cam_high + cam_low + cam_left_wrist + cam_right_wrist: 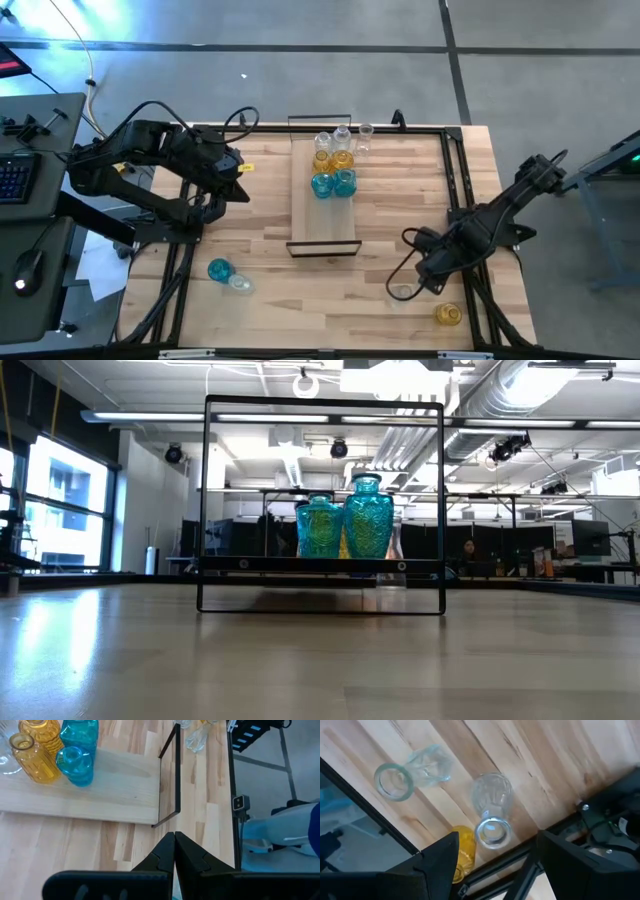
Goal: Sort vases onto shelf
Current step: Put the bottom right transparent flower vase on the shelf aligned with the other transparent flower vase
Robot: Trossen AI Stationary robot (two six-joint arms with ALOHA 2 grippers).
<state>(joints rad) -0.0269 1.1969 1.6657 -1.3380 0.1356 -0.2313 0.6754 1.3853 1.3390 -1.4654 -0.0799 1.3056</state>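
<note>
Hovering low over the worktop [400,215] well to the right of the shelf [322,220], the right claw [425,272] has its fingers spread wide and grips nothing. Its wrist view looks down on a clear vase [492,802] standing upright between the two dark fingers [437,860], with another clear vase [412,770] standing beside it and an amber vase [462,855] partly hidden behind one finger. In the high view a clear vase [403,291] sits just beside that claw, and an amber one [448,314] stands farther from the shelf, near the worktop's front right corner.

The left claw [238,172] waits above the worktop just left of the shelf, its fingers [165,855] pressed together and empty.

On the shelf, all at its far end, stand two teal vases [333,184], amber vases [332,159] behind them, and clear vases [335,137] at the back edge; one more clear vase [365,133] stands just off the shelf's far right corner. The shelf's near half is bare wood. In the low view the two teal vases [345,520] stand side by side inside the black frame [323,400].

Left of the shelf's near end, a teal vase [218,269] and a clear vase [240,284] lie close together on the worktop.
</note>
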